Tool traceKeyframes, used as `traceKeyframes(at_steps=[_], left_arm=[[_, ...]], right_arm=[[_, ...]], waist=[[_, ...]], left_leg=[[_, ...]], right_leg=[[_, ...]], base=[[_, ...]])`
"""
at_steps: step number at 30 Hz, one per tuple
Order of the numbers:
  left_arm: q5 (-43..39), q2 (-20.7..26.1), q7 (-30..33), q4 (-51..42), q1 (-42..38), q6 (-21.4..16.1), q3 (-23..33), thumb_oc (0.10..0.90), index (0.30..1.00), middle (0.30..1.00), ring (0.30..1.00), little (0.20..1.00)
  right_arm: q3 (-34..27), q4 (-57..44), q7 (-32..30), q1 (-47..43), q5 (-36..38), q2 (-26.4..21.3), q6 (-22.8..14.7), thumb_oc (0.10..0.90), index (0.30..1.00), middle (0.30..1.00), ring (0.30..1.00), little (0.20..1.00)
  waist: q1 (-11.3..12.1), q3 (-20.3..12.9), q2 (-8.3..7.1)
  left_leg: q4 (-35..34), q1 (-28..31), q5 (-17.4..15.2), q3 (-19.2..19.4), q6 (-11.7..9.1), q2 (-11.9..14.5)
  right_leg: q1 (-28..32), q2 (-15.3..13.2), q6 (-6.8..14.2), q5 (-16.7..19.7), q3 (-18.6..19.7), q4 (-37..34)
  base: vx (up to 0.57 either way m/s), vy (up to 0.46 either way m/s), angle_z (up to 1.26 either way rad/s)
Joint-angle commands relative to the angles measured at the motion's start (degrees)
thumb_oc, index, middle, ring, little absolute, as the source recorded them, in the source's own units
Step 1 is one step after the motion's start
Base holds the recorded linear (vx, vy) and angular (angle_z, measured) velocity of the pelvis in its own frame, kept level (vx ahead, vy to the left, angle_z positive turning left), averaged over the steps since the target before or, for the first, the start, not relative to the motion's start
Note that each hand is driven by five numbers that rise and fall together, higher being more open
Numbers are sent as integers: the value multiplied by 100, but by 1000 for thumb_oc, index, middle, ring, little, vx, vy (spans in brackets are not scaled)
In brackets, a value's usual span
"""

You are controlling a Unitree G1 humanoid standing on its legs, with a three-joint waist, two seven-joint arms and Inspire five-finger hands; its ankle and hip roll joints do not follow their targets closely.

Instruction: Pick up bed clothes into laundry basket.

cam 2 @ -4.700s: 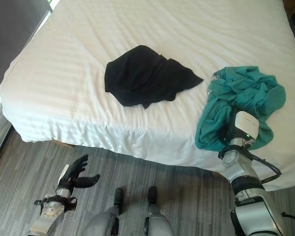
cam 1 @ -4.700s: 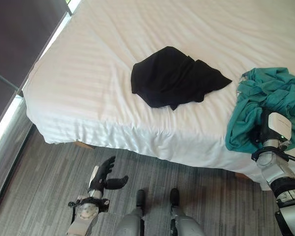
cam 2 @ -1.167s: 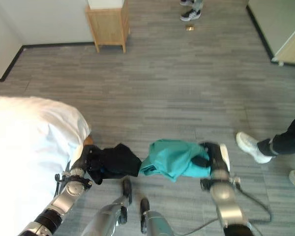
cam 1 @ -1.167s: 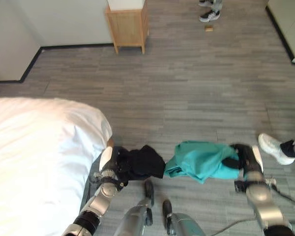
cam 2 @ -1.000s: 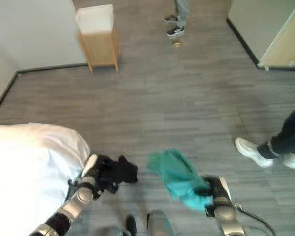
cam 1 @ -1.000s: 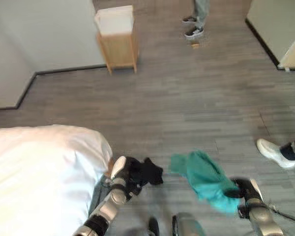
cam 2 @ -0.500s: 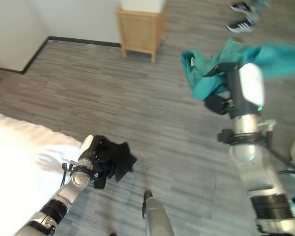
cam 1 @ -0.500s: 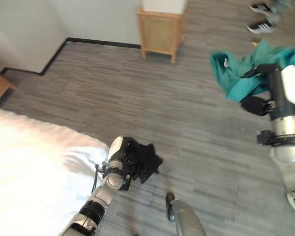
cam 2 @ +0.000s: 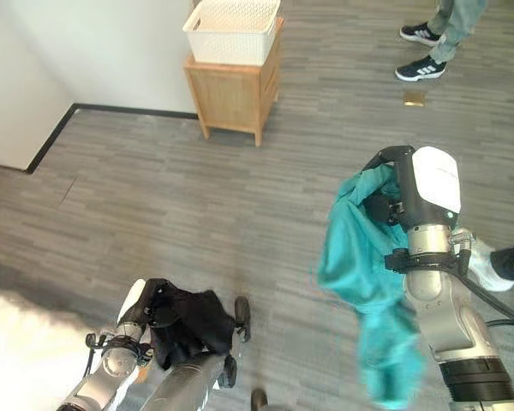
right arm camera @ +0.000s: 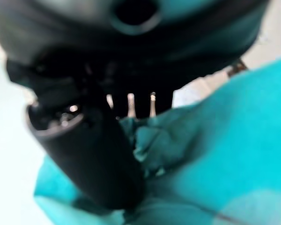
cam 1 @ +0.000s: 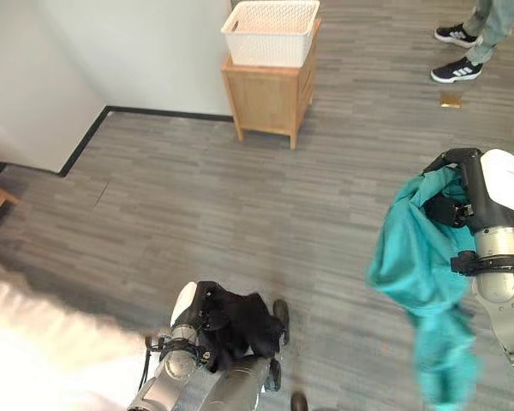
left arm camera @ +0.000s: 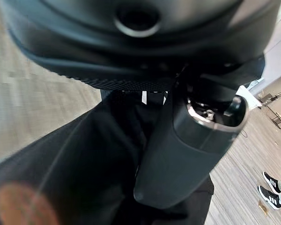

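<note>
Change since half a second ago: the whole view has swung, so the white basket now stands fully in sight on the wooden cabinet; the teal garment, then bunched high beside the right hand, now hangs straight down from it; the black garment remains in the left hand, low by the bed corner.

Bed point(cam 1: 34, 342): white, only its corner visible at the lower left of the eye views.

Floor point(cam 1: 265, 205): grey wood planks.

Wooden cabinet point(cam 1: 270, 96): small, against the far wall, on short legs.

Laundry basket point(cam 1: 270, 32): white lattice, sitting on top of the cabinet, well apart from both garments.

Teal garment point(cam 1: 420, 274): hangs in a long loose drape from the right hand above the floor, its lower end trailing downward.

Black garment point(cam 1: 240, 321): bunched in the left hand, just off the bed's corner, above the floor.

Right hand point(cam 2: 392, 184): raised; fingers point(right arm camera: 131, 105) and thumb curled into the teal cloth, gripping it.

Left hand point(cam 1: 199, 318): low, near the bed; fingers and thumb point(left arm camera: 187, 154) closed round the black cloth.

Person: shoes point(cam 1: 457, 51) and trouser legs at the far right of the floor; another white shoe point(cam 2: 488, 257) beside the right arm.
</note>
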Motion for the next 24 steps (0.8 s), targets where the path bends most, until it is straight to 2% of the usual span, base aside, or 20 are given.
traceKeyframes(at_steps=[1,2,3,4,6,8,10,11,12,13,14,15,20,21,24], left_arm=[[-107,-45,263,-692,-1099,-456,79,400,300,300,300,300],[-68,-35,308,-626,-1280,-425,37,400,300,300,300,300],[-42,-20,340,-592,-1432,-380,19,400,300,300,300,300],[-24,64,416,-609,-1651,-330,-8,400,300,300,300,300],[38,148,453,-664,-1762,-297,40,400,300,300,300,300],[55,174,489,-708,-1881,-315,61,400,300,300,300,300],[43,187,511,-759,-1867,-354,87,400,300,300,300,300],[39,202,491,-793,-1807,-371,118,400,300,300,300,300],[39,208,490,-796,-1800,-370,112,400,300,300,300,300],[30,202,495,-773,-1793,-367,124,400,300,300,300,300],[24,183,509,-680,-1780,-372,173,400,300,300,300,300],[33,143,511,-647,-1709,-394,216,400,300,300,300,300],[1,81,556,-648,-1455,-443,288,400,300,300,300,300],[-74,89,560,-533,-1190,-486,314,400,300,300,300,300],[-106,71,584,-412,-1048,-487,329,400,300,300,300,300]], right_arm=[[-414,-571,-366,-809,-214,-488,-153,400,300,300,300,300],[-333,-558,-341,-835,-270,-404,-105,400,300,300,300,300],[-189,-557,-286,-953,-326,-327,-66,400,300,300,300,300],[17,-601,-289,-1133,-369,-208,-74,400,300,300,300,300],[118,-684,-250,-1215,-423,-49,-102,400,300,300,300,300],[126,-764,-223,-1243,-401,29,-117,400,300,300,300,300],[107,-814,-218,-1221,-329,75,-163,400,300,300,300,300],[-6,-819,-267,-1117,-265,81,-164,400,300,300,300,300],[-15,-822,-269,-1101,-262,87,-168,400,300,300,300,300],[-104,-853,-320,-1018,-251,83,-169,400,300,300,300,300],[-253,-933,-405,-905,-340,34,-162,400,300,300,300,300],[-368,-1119,-458,-950,-479,-14,-200,400,300,300,300,300],[-408,-1360,-636,-1291,-540,-159,-291,400,300,300,300,300],[-409,-1550,-884,-1910,-484,-559,-384,400,300,300,300,300],[-229,-1502,-937,-2372,-451,-865,-387,400,300,300,300,300]], waist=[[220,-680,-90],[191,-690,-128],[144,-639,-132],[27,-521,-76],[-42,-428,-6],[-137,-368,-53],[-242,-345,-170],[-334,-355,-323],[-342,-359,-308],[-393,-362,-364],[-454,-376,-436],[-398,-457,-481],[-315,-562,-535],[-132,-721,-588],[-83,-777,-632]], left_leg=[[-625,1129,333,-425,-938,475],[-634,1297,243,-457,-873,459],[-634,1454,157,-470,-814,483],[-634,1743,-3,-514,-718,639],[-634,1931,-125,-529,-701,853],[-634,2077,-256,-563,-746,922],[-634,2213,-397,-614,-790,938],[-634,2294,-505,-724,-820,857],[-634,2309,-521,-741,-821,877],[-634,2361,-589,-840,-822,847],[-634,2421,-665,-1002,-844,835],[-634,2458,-735,-1080,-850,843],[-630,2529,-652,-1080,-968,993],[-564,2532,-587,-1153,-1132,1141],[-388,2468,-447,-1286,-1239,1212]], right_leg=[[-791,-633,898,491,130,822],[-984,-716,1015,747,106,1482],[-1368,-800,1212,1210,106,2267],[-2002,-827,1281,1645,94,3452],[-2610,-891,1136,1376,-28,3984],[-2920,-978,1043,1094,-258,3579],[-2986,-735,999,904,-336,2719],[-2950,-495,1026,986,-167,1577],[-2878,-483,1023,1023,-186,1465],[-2882,-374,1041,1217,-52,958],[-2868,-281,1161,1574,140,377],[-2613,-390,1146,1674,231,50],[-2363,-499,1102,1843,203,-92],[-2173,-531,1028,1748,98,-103],[-2024,-549,983,1690,0,-126]], base=[[671,22,-34],[408,0,-31],[479,-8,-36],[412,-29,-22],[350,-68,-7],[295,-141,-4],[344,-255,20],[305,-242,34],[289,-257,35],[244,-261,64],[316,-403,78],[216,-304,106],[32,-155,46],[48,-159,17],[-1,-151,-6]])
